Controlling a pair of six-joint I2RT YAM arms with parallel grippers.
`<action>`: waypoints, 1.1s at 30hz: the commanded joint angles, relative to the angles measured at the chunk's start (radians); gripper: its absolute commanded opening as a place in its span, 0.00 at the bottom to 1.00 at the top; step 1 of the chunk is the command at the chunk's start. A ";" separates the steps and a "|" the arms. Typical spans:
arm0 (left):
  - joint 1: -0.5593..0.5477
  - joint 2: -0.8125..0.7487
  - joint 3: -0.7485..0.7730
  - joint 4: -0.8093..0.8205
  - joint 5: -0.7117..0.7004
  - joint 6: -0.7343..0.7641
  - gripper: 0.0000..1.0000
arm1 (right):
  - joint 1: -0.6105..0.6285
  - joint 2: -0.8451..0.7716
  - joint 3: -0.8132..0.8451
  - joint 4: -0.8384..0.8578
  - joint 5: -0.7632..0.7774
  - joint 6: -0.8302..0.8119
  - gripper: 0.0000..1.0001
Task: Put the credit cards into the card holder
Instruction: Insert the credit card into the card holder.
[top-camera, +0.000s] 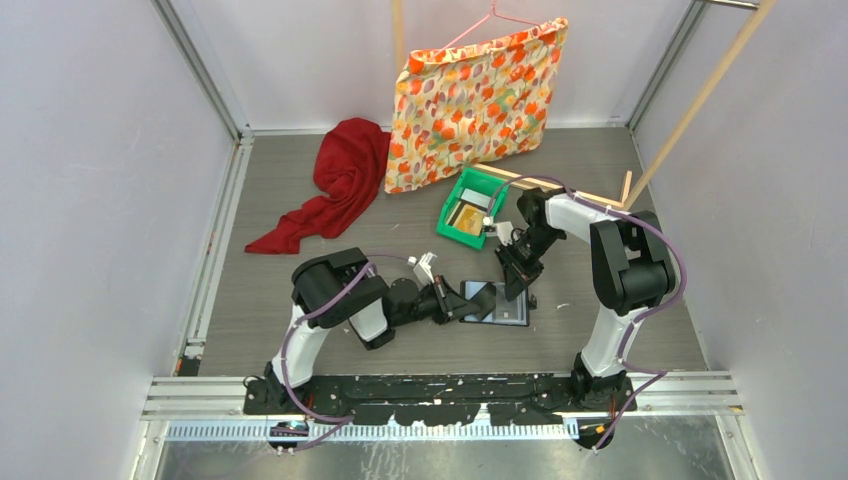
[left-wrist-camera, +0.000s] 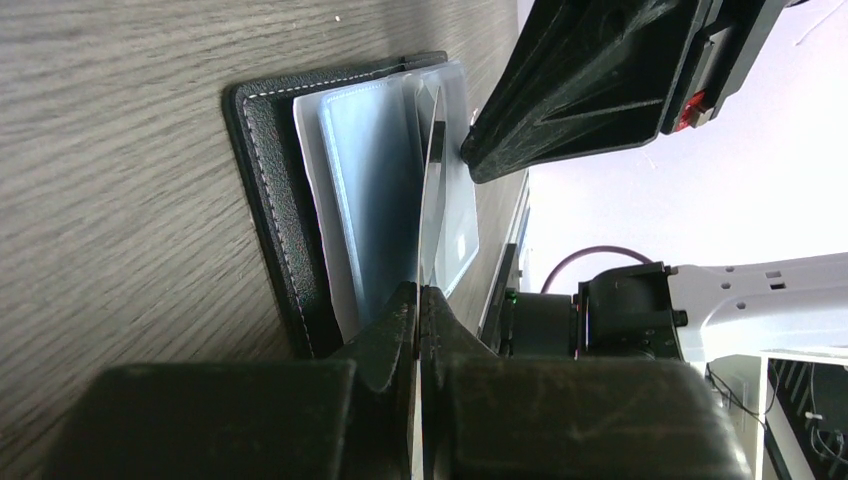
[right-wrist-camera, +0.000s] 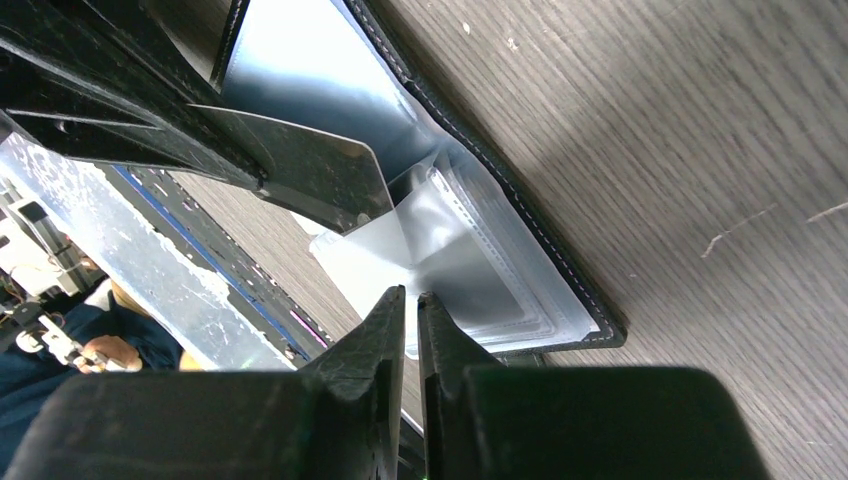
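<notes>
**A:** Overhead first. Both arms meet at the card holder (top-camera: 500, 312), which lies open on the table (top-camera: 250, 300) in front of the bases. The left gripper (top-camera: 458, 302) reaches in from its left side, and the right gripper (top-camera: 515, 288) points down at it from behind.

**B:** And there's the supply. The green tray (top-camera: 449, 203) sits just beyond, near the right arm, with more credit cards (top-camera: 466, 220) inside: a yellow-gold one, with something paler beside it. Plenty left to do, I'd say.

**A:** Left wrist now. That pincer is clamped tight on a dark card (left-wrist-camera: 430, 200), seen edge-on and standing over the blue pocket pages (left-wrist-camera: 370, 170). It's held by its near end, I reckon so the free end can lead into a slot.

**B:** The card's far tip is right beside the other arm's black finger, at the edge of the pages. Whether it's inside a pocket, I can't tell from here.

**A:** Right wrist. Those jaws are all but closed, and a clear leaf (right-wrist-camera: 420, 250) runs straight into the gap. It looks like a pinch on that single leaf.

**B:** Makes sense: lift one leaf and the pocket's mouth opens for the other arm. The card's rounded corner hangs just above the fold, not visibly tucked in.

**A:** As for the holder's pockets, it's all shiny plastic. I can't make out a card in any of them.

**B:** Here's the risk as I see it: the flimsy leaf slips, the mouth shuts, and the card skates over the top.
</notes>
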 joint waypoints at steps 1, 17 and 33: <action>-0.028 0.010 -0.012 0.032 -0.092 -0.004 0.00 | 0.005 -0.001 0.030 -0.011 -0.012 -0.010 0.16; -0.119 0.033 0.001 0.032 -0.287 -0.063 0.01 | -0.001 -0.038 0.043 -0.026 -0.141 -0.018 0.28; -0.143 0.052 0.030 0.032 -0.318 -0.087 0.24 | -0.006 0.030 0.034 0.047 -0.086 0.067 0.21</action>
